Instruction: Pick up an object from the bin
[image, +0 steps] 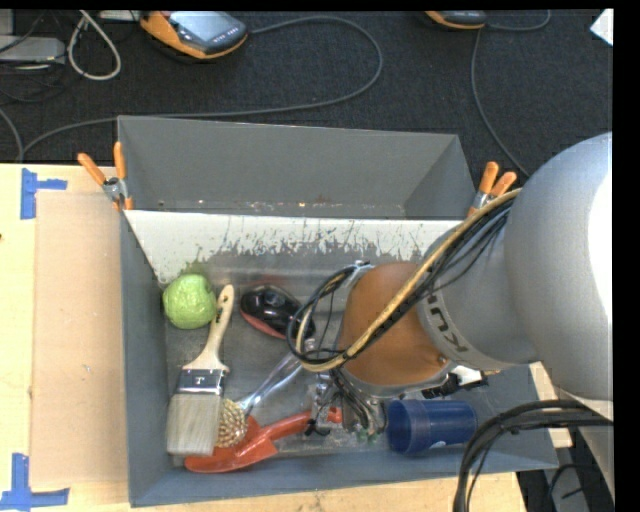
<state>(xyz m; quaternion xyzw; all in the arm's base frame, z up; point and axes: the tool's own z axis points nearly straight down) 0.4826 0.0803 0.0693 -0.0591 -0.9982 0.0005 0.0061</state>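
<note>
The tool (335, 412) was down low near the front of the grey bin (140, 330).
It hung under the arm's round orange cover (390, 330), with black cables (330, 300) looping beside it. The tool sat right at the thin end of a red scoop (240, 450), which lay along the bin's front wall. A blue cup (430, 425) lay on its side just to the right of the tool. Nobody could tell from here if the tool was gripping something or loose. A paintbrush (200, 400) with a pale wooden handle lay by the scoop's wide end, its bristles toward the front. A green ball (190, 300) sat near the tip of the brush handle. A black and red thing (268, 308) lay in the middle, farther back.
</note>
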